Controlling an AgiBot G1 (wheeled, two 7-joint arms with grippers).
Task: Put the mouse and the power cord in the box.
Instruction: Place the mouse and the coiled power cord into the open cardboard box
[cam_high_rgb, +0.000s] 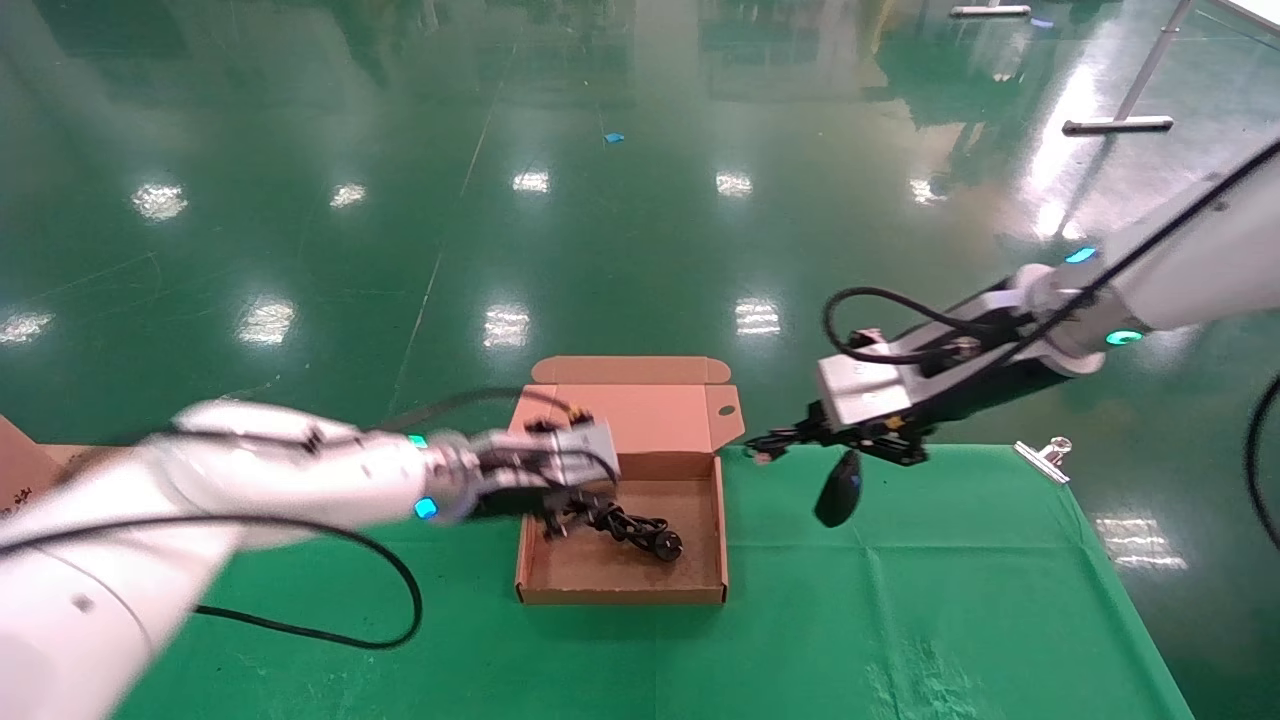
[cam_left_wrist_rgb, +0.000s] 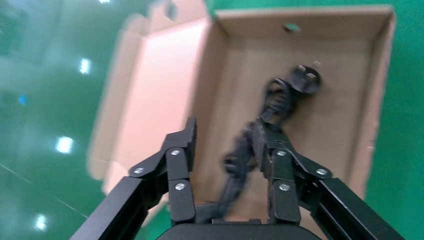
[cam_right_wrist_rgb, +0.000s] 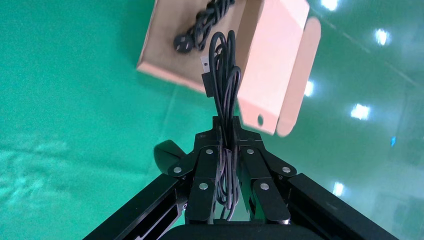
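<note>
The brown box stands open at the middle of the green table, its lid flap folded back. The thick black power cord lies inside, its round plug toward the box's right side. My left gripper hangs open over the box's left part, and the cord runs loosely between its spread fingers. Right of the box, above the cloth, my right gripper is shut on the mouse's bundled thin wire. The black mouse dangles below it, partly hidden behind the fingers.
A metal clip sits at the table's far right edge. A piece of cardboard shows at the far left edge. The green cloth covers the table; the glossy green floor lies beyond it.
</note>
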